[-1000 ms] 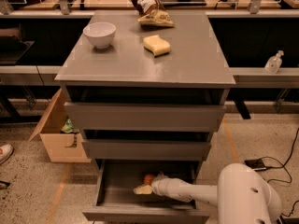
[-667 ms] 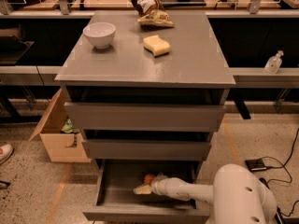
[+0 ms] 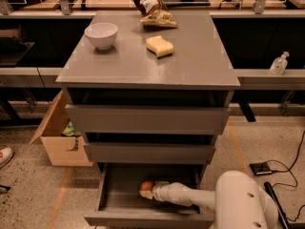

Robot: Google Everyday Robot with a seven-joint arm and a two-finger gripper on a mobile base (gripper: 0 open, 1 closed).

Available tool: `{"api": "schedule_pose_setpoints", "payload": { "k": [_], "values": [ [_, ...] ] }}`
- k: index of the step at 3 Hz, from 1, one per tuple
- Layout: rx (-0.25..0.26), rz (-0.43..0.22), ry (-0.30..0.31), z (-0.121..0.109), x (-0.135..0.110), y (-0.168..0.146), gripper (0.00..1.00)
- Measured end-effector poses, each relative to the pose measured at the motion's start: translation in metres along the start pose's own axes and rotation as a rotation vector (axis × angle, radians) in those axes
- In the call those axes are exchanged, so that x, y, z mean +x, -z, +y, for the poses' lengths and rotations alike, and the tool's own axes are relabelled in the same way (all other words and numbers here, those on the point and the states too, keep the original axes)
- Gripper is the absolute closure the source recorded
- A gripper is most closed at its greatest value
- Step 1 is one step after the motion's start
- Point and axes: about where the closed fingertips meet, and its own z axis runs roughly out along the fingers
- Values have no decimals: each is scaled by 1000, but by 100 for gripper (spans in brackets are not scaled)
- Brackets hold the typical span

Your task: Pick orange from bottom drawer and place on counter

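Note:
The bottom drawer (image 3: 112, 205) is pulled open at the foot of the grey cabinet. The orange (image 3: 147, 185) lies inside it, near the middle, partly hidden. My gripper (image 3: 148, 192) reaches into the drawer from the right, at the end of the white arm, and sits right at the orange. The counter (image 3: 190, 56) is the cabinet's flat grey top, above the two shut wider drawers.
On the counter stand a white bowl (image 3: 101, 35), a pale yellow sponge (image 3: 159, 46) and a crumpled snack bag (image 3: 153, 11). A cardboard box (image 3: 56, 137) sits on the floor at the left. A clear bottle (image 3: 279, 64) stands on the right shelf. Cables lie on the floor at the right.
The camera view has not shifted. The arm stays in the drawer, with the gripper still at the orange.

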Motion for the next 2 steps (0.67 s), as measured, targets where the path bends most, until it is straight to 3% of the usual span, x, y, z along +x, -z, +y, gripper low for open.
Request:
{"api": "schedule_pose_setpoints", "payload": {
  "k": [1, 2],
  "values": [
    [-24, -2, -15, 4, 5, 1, 64],
    [-93, -39, -16, 14, 12, 19, 88]
  ]
}}
